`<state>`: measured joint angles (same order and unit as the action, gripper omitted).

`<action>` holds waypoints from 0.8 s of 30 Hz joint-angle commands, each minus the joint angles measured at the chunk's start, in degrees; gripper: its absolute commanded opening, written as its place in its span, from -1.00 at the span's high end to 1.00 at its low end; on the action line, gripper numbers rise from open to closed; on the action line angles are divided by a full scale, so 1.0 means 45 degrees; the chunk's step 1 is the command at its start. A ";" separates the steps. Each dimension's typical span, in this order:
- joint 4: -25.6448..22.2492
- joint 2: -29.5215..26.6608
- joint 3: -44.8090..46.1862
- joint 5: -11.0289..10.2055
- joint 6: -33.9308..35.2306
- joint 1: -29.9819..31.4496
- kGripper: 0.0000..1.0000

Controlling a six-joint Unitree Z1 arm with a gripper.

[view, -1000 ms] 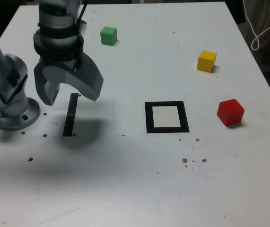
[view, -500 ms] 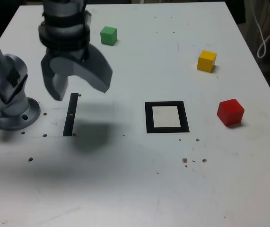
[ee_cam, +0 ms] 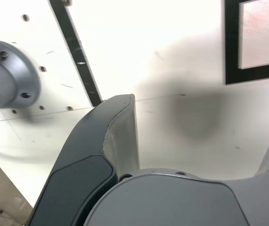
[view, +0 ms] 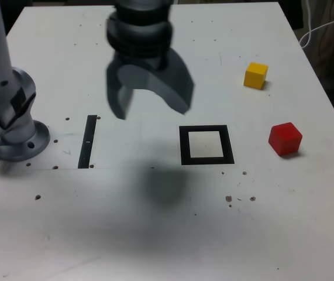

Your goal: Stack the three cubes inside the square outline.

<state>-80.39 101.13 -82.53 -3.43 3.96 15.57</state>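
Hanging above the white table (view: 155,234) with its jaws spread and nothing between them, the gripper (view: 149,104) sits left of the square outline (view: 206,144) in the exterior view. That outline holds nothing; the red cube (view: 285,139) lies to its right near the table edge, the yellow cube (view: 255,75) farther back. The arm hides the far middle of the table, where no green cube shows, and a black strip (view: 87,141) lies beside the arm's base (view: 11,137) at left.
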 commanded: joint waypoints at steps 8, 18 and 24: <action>-0.0679 0.2136 -0.3468 -0.0330 -0.1036 0.0444 -0.97; -0.1263 0.4157 -0.6321 -0.1346 -0.4729 0.0189 -0.97; -0.1258 0.4654 -0.7080 -0.1922 -0.7317 -0.0423 -0.99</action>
<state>-85.94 121.47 -113.83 -11.46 -27.72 13.79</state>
